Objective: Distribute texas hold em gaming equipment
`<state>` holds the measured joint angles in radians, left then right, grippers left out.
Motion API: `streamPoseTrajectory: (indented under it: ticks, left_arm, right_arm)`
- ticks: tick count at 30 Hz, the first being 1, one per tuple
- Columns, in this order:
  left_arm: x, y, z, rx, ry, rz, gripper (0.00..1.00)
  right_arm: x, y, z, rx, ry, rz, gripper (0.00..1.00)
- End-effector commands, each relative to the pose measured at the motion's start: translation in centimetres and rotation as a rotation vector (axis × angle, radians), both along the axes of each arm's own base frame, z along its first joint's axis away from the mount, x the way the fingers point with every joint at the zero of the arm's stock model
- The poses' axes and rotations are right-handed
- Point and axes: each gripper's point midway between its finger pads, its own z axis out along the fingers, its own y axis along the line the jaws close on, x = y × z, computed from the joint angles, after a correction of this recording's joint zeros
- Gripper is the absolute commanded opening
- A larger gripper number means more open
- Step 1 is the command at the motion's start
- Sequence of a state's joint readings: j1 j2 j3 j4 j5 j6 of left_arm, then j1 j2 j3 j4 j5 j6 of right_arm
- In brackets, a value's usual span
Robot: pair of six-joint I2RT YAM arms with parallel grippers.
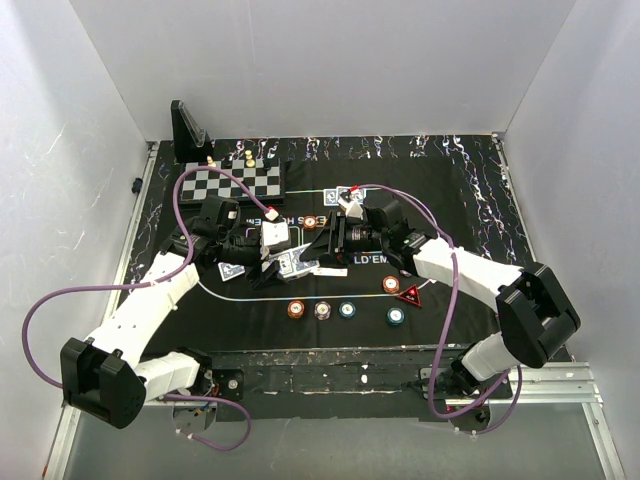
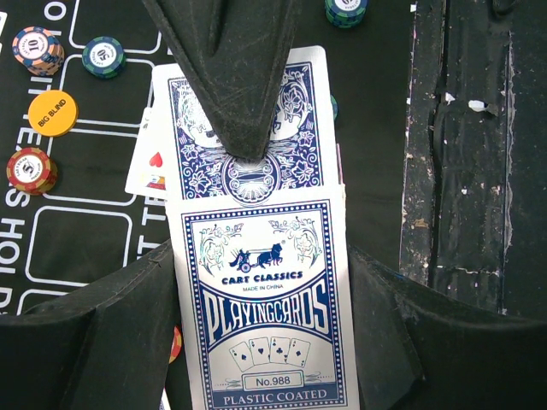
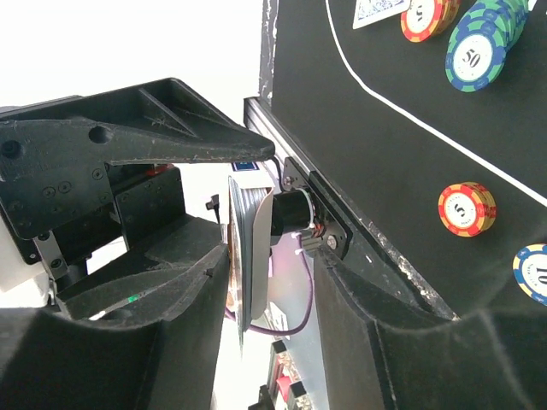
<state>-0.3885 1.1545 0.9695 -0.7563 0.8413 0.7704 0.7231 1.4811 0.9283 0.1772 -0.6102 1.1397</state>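
Note:
My left gripper is shut on a blue-and-white playing card box, over the mat's middle. Blue-backed cards stick out of the box's far end. One black finger of my right gripper lies on the top card. In the right wrist view the deck stands edge-on against the left finger; the right gripper is open, its other finger apart from the deck. Poker chips lie in a row near the front, and a red triangular marker sits to their right.
A chessboard with pieces sits at the back left beside a black stand. A yellow Big Blind disc and chips lie left of the box. Several face-down cards lie on the black mat.

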Motion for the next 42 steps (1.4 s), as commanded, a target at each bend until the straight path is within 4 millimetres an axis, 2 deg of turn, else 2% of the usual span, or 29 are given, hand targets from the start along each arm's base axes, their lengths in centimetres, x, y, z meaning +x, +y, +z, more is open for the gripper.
streamPoseTrajectory:
  ticks: [1, 7, 17, 22, 31, 37, 39, 40, 42]
  left_arm:
    - [-0.4, -0.4, 1.4, -0.039, -0.035, -0.022, 0.41]
    - [-0.3, -0.3, 1.3, -0.035, -0.040, -0.017, 0.39]
    - [-0.4, -0.4, 1.5, -0.047, -0.041, -0.011, 0.35]
    - [-0.5, -0.4, 1.6, -0.054, -0.042, -0.010, 0.34]
    - [-0.6, -0.4, 1.7, -0.057, -0.046, -0.007, 0.31]
    - [-0.6, -0.4, 1.7, -0.058, -0.046, -0.006, 0.31]
    - [-0.7, -0.3, 1.6, -0.057, -0.046, -0.005, 0.31]
    - [-0.6, -0.3, 1.6, -0.055, -0.045, -0.004, 0.31]
    - [-0.6, -0.3, 1.6, -0.055, -0.048, -0.004, 0.31]
  right_arm:
    - [0.1, 0.4, 1.8, 0.009, -0.066, 0.021, 0.49]
    - [0.1, -0.6, 2.0, -0.013, -0.086, -0.008, 0.39]
    - [0.3, -1.6, 2.3, -0.025, -0.102, -0.036, 0.31]
    - [0.4, -2.2, 2.1, -0.028, -0.100, -0.050, 0.23]
    - [1.2, -3.8, 2.4, -0.053, -0.133, -0.096, 0.22]
    - [1.1, -4.2, 2.4, -0.041, -0.122, -0.095, 0.13]
    - [0.9, -4.0, 2.4, -0.036, -0.108, -0.078, 0.23]
    - [0.9, -4.0, 2.3, -0.037, -0.103, -0.074, 0.36]
    - [0.8, -3.9, 2.3, -0.027, -0.097, -0.070, 0.54]
